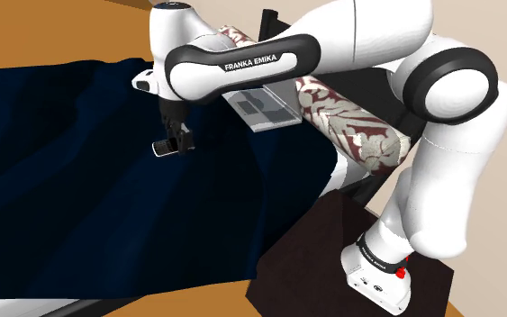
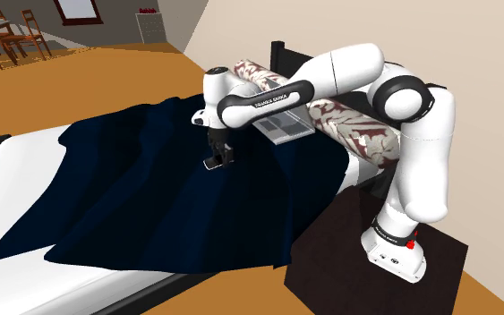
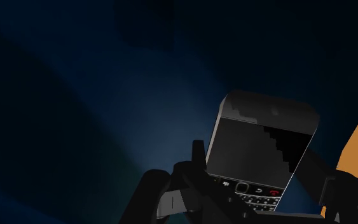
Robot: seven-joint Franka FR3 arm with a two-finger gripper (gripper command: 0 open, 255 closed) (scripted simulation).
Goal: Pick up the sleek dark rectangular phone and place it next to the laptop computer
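A dark rectangular phone [image 3: 260,149] with a small keypad sits clasped between my black fingers [image 3: 198,167], over the dark blue blanket [image 1: 98,189]. From the shoulder view the gripper [image 1: 172,144] points down, shut on the phone [image 1: 162,148], which sticks out toward that view's left. The grey open laptop [image 1: 262,108] lies on the bed to the right of the gripper in that view, close to the pillow. The second exterior view has the gripper [image 2: 216,159] and phone [image 2: 210,165] left of the laptop [image 2: 286,127]. Whether the phone touches the blanket I cannot tell.
A long red-and-white patterned pillow [image 1: 350,122] lies along the bed's head, behind the laptop. The blanket is rumpled in folds over a white mattress [image 2: 26,179]. The arm's dark stand [image 2: 348,268] is beside the bed. Orange floor [image 2: 106,80] surrounds it.
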